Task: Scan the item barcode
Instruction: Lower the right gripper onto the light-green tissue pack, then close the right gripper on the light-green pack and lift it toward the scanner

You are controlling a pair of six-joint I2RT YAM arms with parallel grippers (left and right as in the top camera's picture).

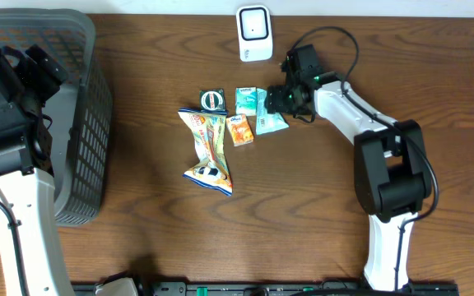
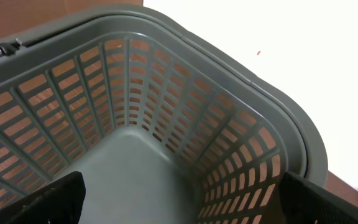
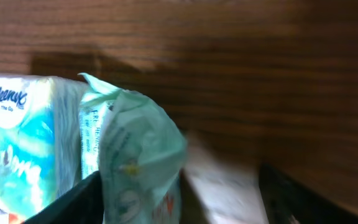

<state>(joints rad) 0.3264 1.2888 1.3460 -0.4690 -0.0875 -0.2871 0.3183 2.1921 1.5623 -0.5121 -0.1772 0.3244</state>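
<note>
A brown wooden table (image 1: 303, 214) fills the overhead view. A grey slatted basket (image 1: 89, 123) sits at its left edge, and the left arm (image 1: 11, 123) rises over it. In the left wrist view the left gripper (image 2: 182, 186) hangs above the basket (image 2: 166, 74), its 2 fingers spread wide with only the basket floor between them.

The white right arm (image 1: 360, 123) reaches from the right side of the table toward a cluster of 5 small goods near the middle. The right gripper (image 1: 285, 99) is at the right end of that cluster, low over the table.

A long, crumpled snack bag (image 1: 208, 148) lies at the lower left of the cluster. A white scanner (image 1: 254, 33) stands at the far edge of the table, apart from the goods and just left of the right gripper. A teal tissue pack (image 1: 246, 100) lies beside a square dark packet (image 1: 213, 99). A green packet (image 1: 271, 123) lies just below and right of the tissue pack, with a small orange box (image 1: 240, 131) to its left.

In the right wrist view the right gripper (image 3: 179, 177) stands apart around the green packet (image 3: 135, 155). The packet is close against 1 finger, and bare table shows between it and the other. It is on the table beside the tissue pack (image 3: 23, 143).
</note>
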